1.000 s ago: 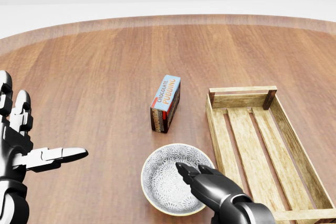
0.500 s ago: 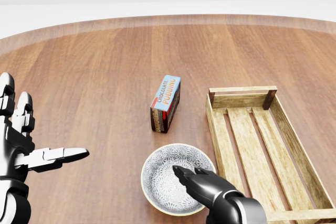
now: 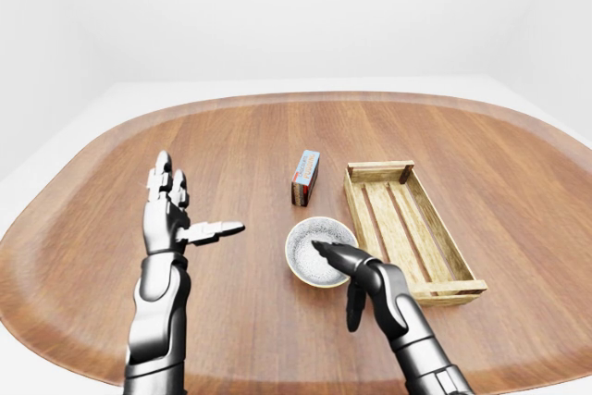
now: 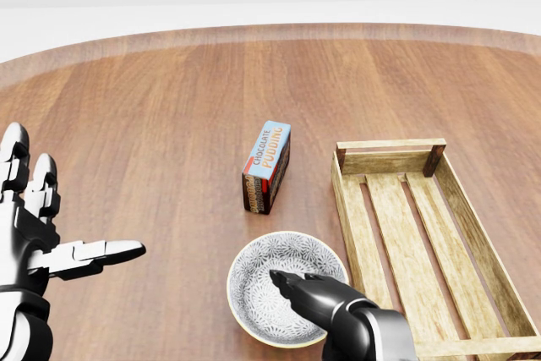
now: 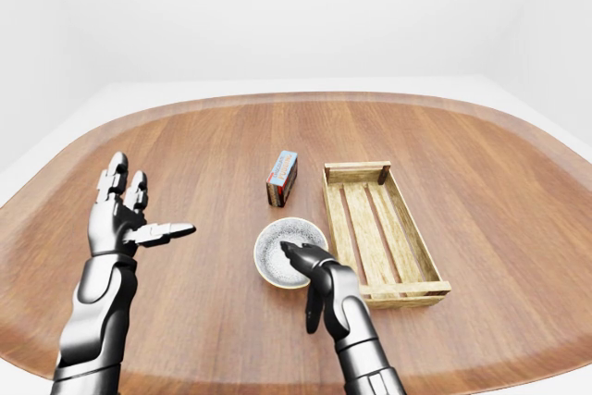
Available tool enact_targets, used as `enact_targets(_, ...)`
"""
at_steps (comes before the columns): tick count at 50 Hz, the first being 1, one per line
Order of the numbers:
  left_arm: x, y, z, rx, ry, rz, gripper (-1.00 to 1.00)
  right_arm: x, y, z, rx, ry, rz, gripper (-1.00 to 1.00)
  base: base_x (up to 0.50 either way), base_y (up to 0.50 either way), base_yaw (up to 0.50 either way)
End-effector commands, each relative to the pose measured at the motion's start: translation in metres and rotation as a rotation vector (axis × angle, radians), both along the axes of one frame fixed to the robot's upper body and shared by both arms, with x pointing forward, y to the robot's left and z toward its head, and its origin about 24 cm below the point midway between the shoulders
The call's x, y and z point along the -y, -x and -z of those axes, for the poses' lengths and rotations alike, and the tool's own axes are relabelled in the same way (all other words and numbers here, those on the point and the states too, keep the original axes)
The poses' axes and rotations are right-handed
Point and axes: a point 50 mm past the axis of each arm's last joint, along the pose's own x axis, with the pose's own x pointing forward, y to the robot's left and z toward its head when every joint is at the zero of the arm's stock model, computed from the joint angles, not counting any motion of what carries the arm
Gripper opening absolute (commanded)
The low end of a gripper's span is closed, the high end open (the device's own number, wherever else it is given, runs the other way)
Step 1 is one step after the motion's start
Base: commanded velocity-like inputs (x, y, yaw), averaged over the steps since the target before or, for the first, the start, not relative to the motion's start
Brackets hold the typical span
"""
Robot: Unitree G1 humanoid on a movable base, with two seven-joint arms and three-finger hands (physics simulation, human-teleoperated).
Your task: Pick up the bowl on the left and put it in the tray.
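In the head view a patterned bowl sits just left of the wooden tray, the right hand open with a finger over its rim, gripping nothing, the left hand spread empty; a shallow pinch could tip or skid the bowl.

The bowl is round and shallow, with a fine grey-and-white pattern inside and a pale cream rim. It sits upright on the table, close to the bottom of the head view. The tray is a long, low crate of pale wood with 3 floor slats and 2 darker posts at its upper corners, lying flat just right of the bowl, its length running toward the table's top edge.
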Motion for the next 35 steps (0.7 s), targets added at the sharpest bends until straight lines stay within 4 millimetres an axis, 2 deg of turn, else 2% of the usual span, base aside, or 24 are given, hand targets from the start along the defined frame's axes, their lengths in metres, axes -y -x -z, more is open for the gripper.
enact_targets(1,0.000,-0.001,-0.002,0.006,-0.001,-0.002,1.00,-0.005,-0.004,0.004,-0.025,-0.002,-0.011,1.00,0.00,0.00,0.00)
enact_targets(23,0.000,0.000,0.002,-0.010,0.001,-0.005,1.00,-0.010,-0.004,0.025,-0.096,-0.026,0.004,1.00,0.00,0.00,0.00)
enact_targets(29,0.000,0.000,0.007,-0.029,0.003,-0.004,1.00,-0.011,-0.005,0.026,-0.097,-0.032,0.007,1.00,0.00,0.00,0.00)
enact_targets(31,0.000,0.000,0.008,-0.032,0.003,-0.004,1.00,-0.011,-0.005,0.025,-0.096,-0.031,0.004,0.39,0.00,0.00,0.00)
enact_targets(32,0.000,0.000,0.009,-0.036,0.004,-0.004,1.00,-0.012,-0.005,0.025,-0.099,-0.035,0.000,-0.79,0.00,0.00,0.00)
enact_targets(33,0.000,0.000,0.008,-0.035,0.004,-0.004,1.00,-0.012,-0.005,0.024,-0.092,-0.035,0.002,-1.00,0.00,0.00,0.00)
enact_targets(35,0.000,0.000,0.010,-0.042,0.005,-0.004,1.00,-0.012,-0.004,0.024,-0.093,-0.033,-0.002,-1.00,0.00,0.00,0.00)
